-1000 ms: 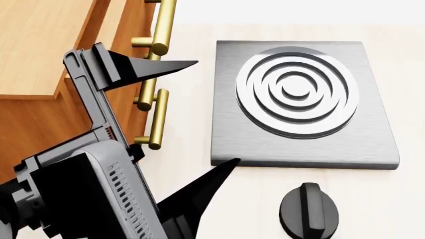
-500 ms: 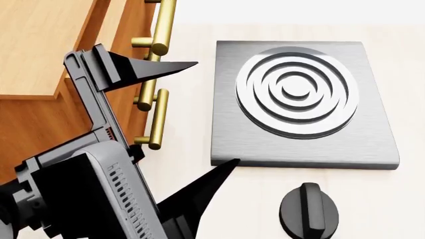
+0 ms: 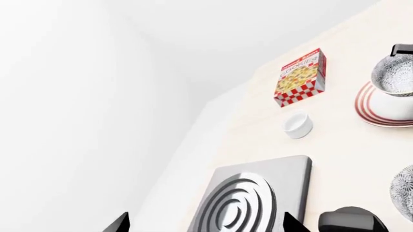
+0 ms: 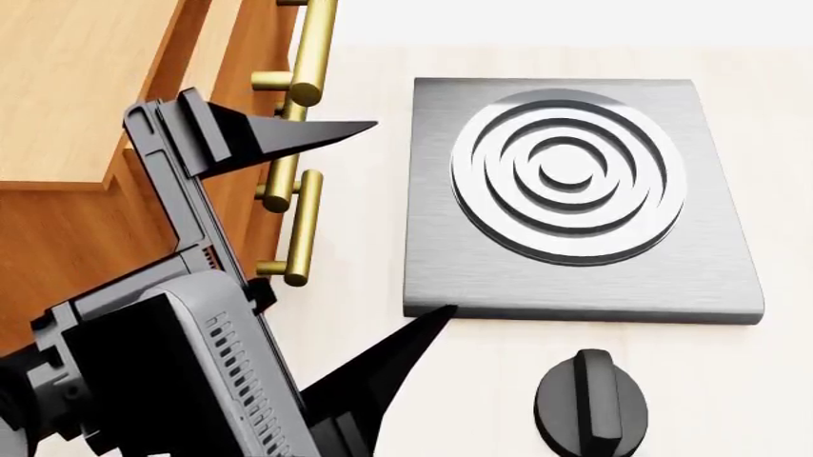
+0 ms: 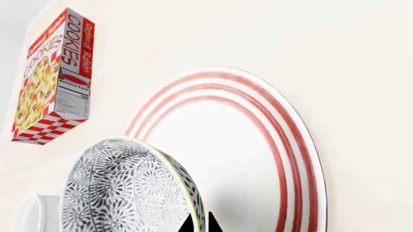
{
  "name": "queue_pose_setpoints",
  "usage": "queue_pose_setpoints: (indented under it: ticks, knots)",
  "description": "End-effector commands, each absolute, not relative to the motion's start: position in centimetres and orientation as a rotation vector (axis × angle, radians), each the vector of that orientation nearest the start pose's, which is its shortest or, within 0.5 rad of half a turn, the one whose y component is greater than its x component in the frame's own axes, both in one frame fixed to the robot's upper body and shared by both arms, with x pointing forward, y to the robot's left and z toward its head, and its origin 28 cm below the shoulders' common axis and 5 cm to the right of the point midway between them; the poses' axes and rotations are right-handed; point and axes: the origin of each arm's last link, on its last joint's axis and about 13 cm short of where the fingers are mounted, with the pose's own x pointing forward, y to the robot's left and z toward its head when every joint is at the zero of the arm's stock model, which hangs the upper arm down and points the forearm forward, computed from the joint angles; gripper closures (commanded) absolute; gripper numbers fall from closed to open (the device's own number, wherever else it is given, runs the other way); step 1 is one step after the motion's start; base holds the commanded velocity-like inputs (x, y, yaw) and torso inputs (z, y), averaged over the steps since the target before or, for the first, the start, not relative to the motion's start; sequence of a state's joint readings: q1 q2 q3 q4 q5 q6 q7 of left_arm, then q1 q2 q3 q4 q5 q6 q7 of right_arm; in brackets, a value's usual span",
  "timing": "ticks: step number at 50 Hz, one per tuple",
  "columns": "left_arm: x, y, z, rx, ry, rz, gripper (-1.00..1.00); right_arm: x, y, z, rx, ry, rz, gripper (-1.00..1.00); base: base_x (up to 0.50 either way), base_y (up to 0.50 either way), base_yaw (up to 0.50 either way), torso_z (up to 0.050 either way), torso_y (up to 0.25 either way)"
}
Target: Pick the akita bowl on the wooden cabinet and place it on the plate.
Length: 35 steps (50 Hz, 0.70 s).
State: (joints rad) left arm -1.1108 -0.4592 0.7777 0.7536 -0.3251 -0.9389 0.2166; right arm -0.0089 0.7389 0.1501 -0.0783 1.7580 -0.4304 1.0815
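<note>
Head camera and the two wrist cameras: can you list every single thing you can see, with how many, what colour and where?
wooden cabinet: one, orange-brown, beside the stove plate.
bar handles: brass-coloured, on the cabinet's front; at least two.
stove plate: one, brushed grey with ring grooves, on the pale counter.
knob: one, black, on the counter by the stove plate's near edge.
plate: one, white with red rings, flat on the counter.
akita bowl: one, white with grey flower pattern, above the plate.
second patterned bowl: one, at the left wrist picture's edge.
cookie box: one, red, white and yellow, near the plate.
small cup: one, plain white, between the box and the stove plate.
left gripper: black, open, empty, over the counter.
right gripper: black tips at the bowl's rim; grip unclear.
</note>
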Motion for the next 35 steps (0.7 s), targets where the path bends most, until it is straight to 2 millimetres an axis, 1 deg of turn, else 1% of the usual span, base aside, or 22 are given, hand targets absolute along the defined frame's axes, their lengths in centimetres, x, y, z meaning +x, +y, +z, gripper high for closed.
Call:
queue_pose_setpoints:
  ticks: [1,6,7,20,35]
  knots:
    - [24.31,15.97,27.97,0.792,-0.455,-0.846,-1.00,21.44,-28.10,13.50,1.198,0.032,-1.133,1.00,0.00,0.00,0.00,0.000,0.000]
    - [24.30,16.00,27.96,0.792,-0.453,-0.845,-1.00,21.30,-28.14,13.38,1.195,0.031,-1.132,1.00,0.00,0.00,0.00,0.000,0.000]
    - [24.31,16.02,27.96,0.791,-0.453,-0.845,-1.00,21.27,-28.13,13.38,1.190,0.027,-1.133,-1.00,0.00,0.00,0.00,0.000,0.000]
    - [24.33,16.08,27.76,0.790,-0.450,-0.846,-1.00,21.22,-28.08,13.22,1.193,0.021,-1.130,-1.00,0.00,0.00,0.00,0.000,0.000]
    - [24.28,16.10,28.05,0.791,-0.454,-0.844,-1.00,20.90,-28.15,13.14,1.194,0.013,-1.131,-1.00,0.00,0.00,0.00,0.000,0.000]
